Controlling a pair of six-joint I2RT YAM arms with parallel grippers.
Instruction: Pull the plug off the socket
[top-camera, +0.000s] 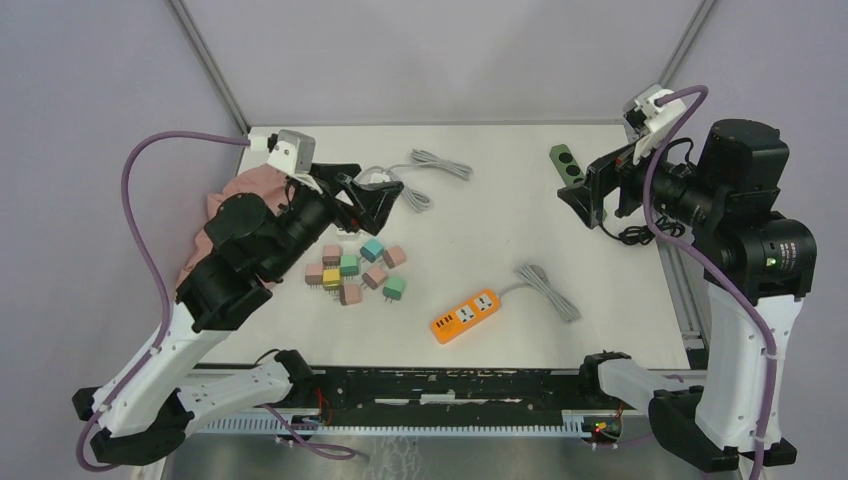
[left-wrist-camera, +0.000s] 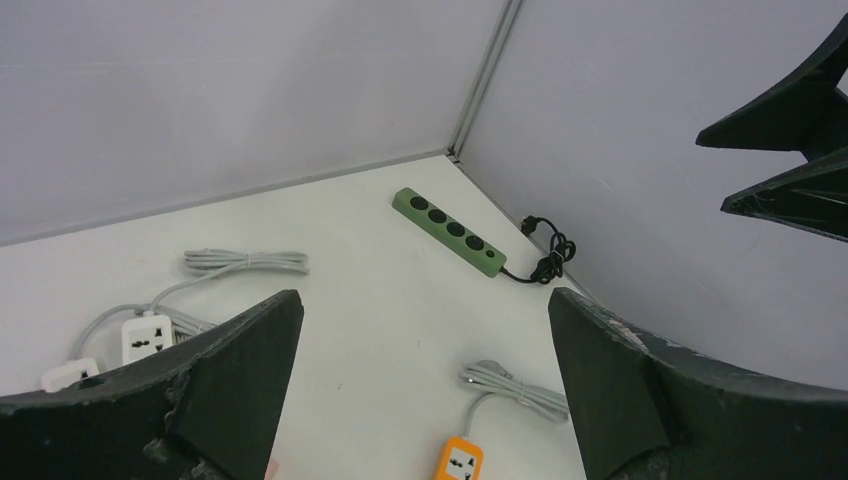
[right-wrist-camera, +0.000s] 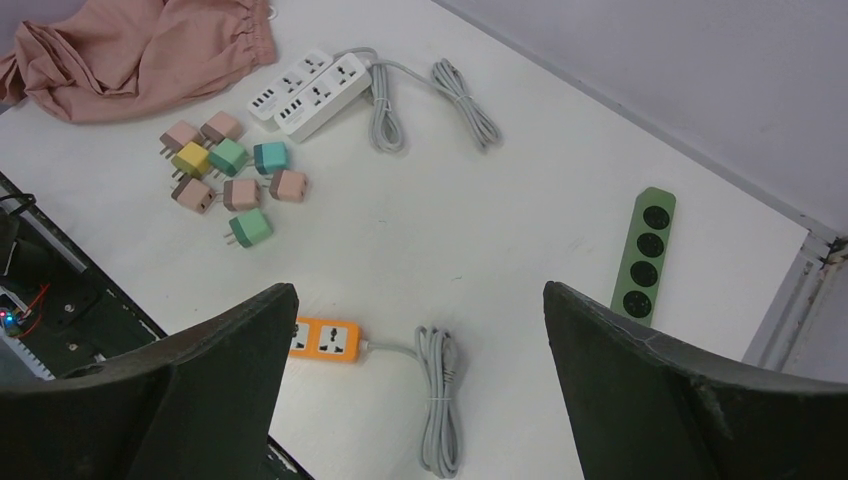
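Even, diffuse light from above fills all three views; the white table (top-camera: 480, 230) reads uniformly bright, and objects cast only faint, soft-edged shadows. Focus is sharp across the table, whereas the dark fingers (right-wrist-camera: 180, 400) close to each wrist lens appear slightly soft and underexposed.

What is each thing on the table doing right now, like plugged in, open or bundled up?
Orange plastic power strip: sockets empty, grey cable bundled.
Green four-hole power strip: sockets empty, black cable tangled.
Two white power strips: side by side, nothing plugged in, cords looped.
Small coloured cube plugs: loose in a cluster, unplugged.
Pink cloth: crumpled.
Left end effector: open, empty.
Right end effector: open, empty.
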